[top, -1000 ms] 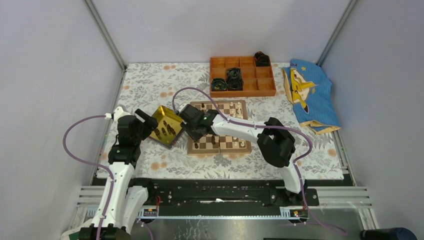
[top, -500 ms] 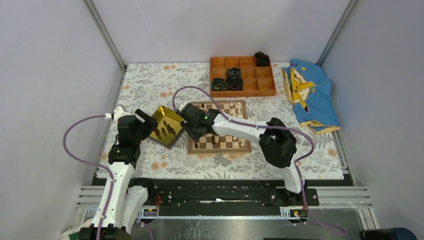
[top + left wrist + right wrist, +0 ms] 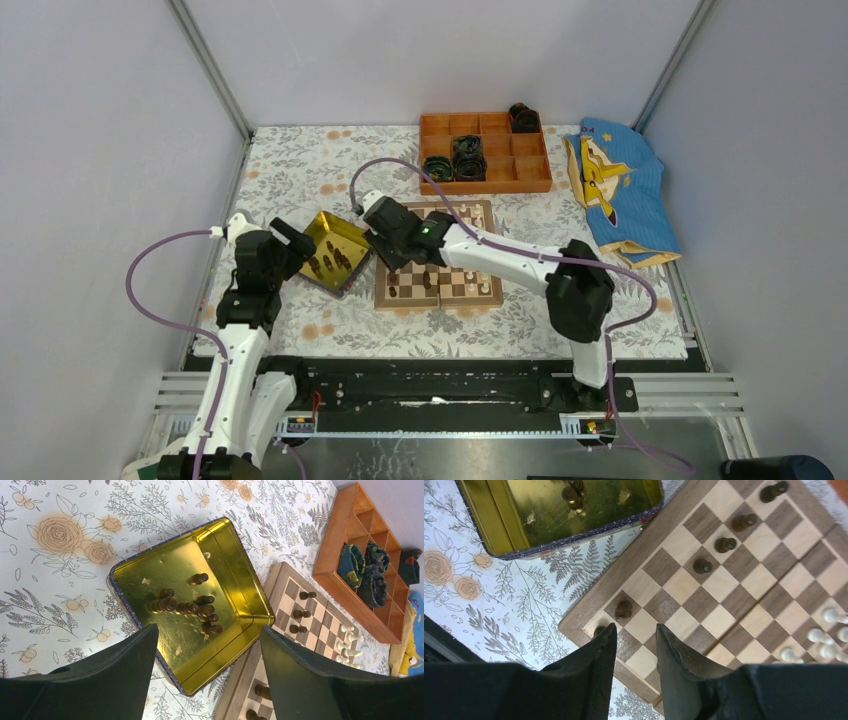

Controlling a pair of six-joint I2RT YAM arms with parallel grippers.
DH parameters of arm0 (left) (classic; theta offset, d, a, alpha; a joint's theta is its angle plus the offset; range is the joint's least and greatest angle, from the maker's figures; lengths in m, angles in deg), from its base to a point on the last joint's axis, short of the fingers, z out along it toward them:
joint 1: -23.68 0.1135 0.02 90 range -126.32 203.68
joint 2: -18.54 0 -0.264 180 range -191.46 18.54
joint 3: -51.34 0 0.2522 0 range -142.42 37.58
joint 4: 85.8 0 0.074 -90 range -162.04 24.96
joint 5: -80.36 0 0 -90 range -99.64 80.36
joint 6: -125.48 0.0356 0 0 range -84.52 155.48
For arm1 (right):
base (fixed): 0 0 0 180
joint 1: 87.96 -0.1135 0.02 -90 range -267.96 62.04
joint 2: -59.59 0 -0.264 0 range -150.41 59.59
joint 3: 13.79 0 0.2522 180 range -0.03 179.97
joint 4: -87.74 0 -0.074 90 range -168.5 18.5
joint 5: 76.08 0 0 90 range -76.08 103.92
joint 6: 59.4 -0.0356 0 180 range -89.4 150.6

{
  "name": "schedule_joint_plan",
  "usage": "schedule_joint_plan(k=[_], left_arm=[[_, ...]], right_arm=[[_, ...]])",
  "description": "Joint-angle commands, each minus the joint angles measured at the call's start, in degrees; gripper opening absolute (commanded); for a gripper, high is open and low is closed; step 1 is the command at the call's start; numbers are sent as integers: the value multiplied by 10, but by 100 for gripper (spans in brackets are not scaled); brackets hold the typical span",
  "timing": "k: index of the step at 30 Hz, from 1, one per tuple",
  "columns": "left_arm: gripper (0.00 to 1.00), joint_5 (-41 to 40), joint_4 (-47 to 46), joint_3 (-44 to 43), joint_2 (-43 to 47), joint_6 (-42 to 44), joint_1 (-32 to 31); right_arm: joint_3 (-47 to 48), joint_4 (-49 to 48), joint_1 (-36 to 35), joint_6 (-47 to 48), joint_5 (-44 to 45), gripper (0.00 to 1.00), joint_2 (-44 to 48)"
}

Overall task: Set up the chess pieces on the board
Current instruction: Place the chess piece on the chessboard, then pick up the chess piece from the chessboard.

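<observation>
Gold tray fills the middle of the left wrist view and holds a clump of dark pieces, most of them touching. One loner lies apart, toward the top of the tray. Board sits just beside the tray, on its right in the top view.

Your left gripper hangs over the tray, jaws spread wide, nothing in them. Your right gripper is raised well above the board corner at lower left of its wrist view. Its fingers are a narrow gap apart with nothing pinched. A corner piece peeks out at the left fingertip. Cream pieces stand at the right edge.

My read: you're filling the dark side. Next you need another piece from the tray. Go for the loner, since the clump risks a double grab.
</observation>
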Motion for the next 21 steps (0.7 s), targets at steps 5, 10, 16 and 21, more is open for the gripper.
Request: schedule_joint_plan(k=[5, 10, 16, 21], left_arm=[[82, 17, -28, 11, 10, -3, -4], [82, 26, -30, 12, 8, -2, -4], [83, 32, -30, 12, 10, -1, -4], [84, 33, -30, 11, 9, 0, -4]], right_arm=[[-61, 2, -5, -25, 87, 42, 111], [-111, 7, 5, -52, 107, 42, 148], [-137, 14, 26, -74, 83, 42, 152], [-144, 15, 31, -84, 60, 42, 150]])
